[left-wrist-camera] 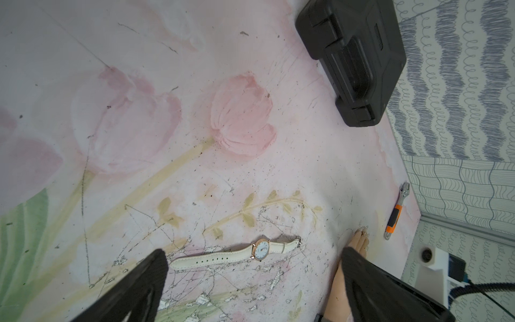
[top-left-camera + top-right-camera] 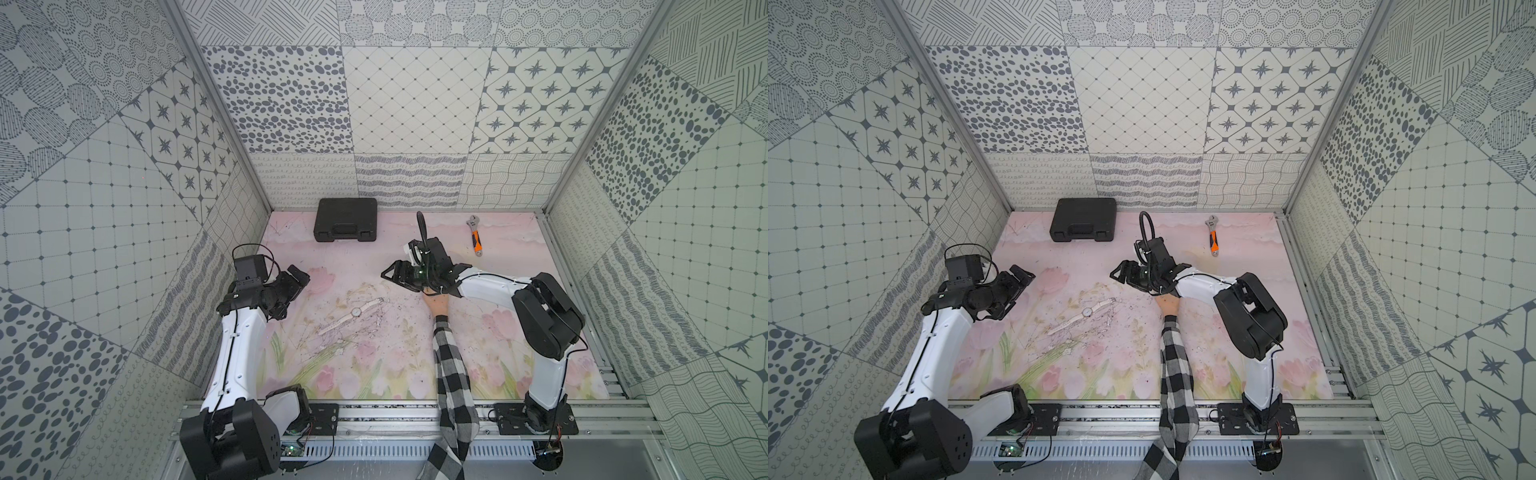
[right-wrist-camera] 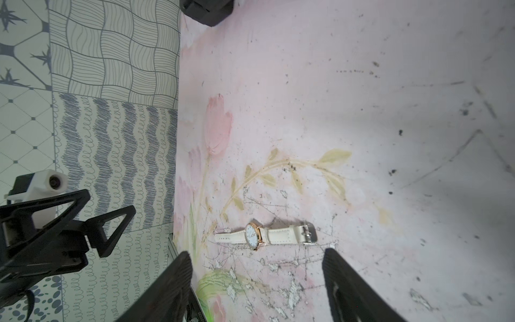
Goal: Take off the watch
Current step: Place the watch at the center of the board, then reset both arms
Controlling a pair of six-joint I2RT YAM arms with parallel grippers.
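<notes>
On the floral mat [image 2: 374,365] the watch [image 2: 356,312] lies flat and dial-up, its white strap unbuckled and stretched out straight. Left of the watch, the left gripper [image 2: 300,279] hovers with its fingers spread wide, holding nothing. Right of the watch, apart from it, lies the mannequin hand [image 2: 437,306] in a checked sleeve [image 2: 451,374]. The right gripper [image 2: 388,277] hangs above that hand's fingers, parted and empty. Beyond the watch, by the back wall, sit a closed black tool case [image 2: 346,219] and an orange-handled adjustable wrench [image 2: 476,238].
</notes>
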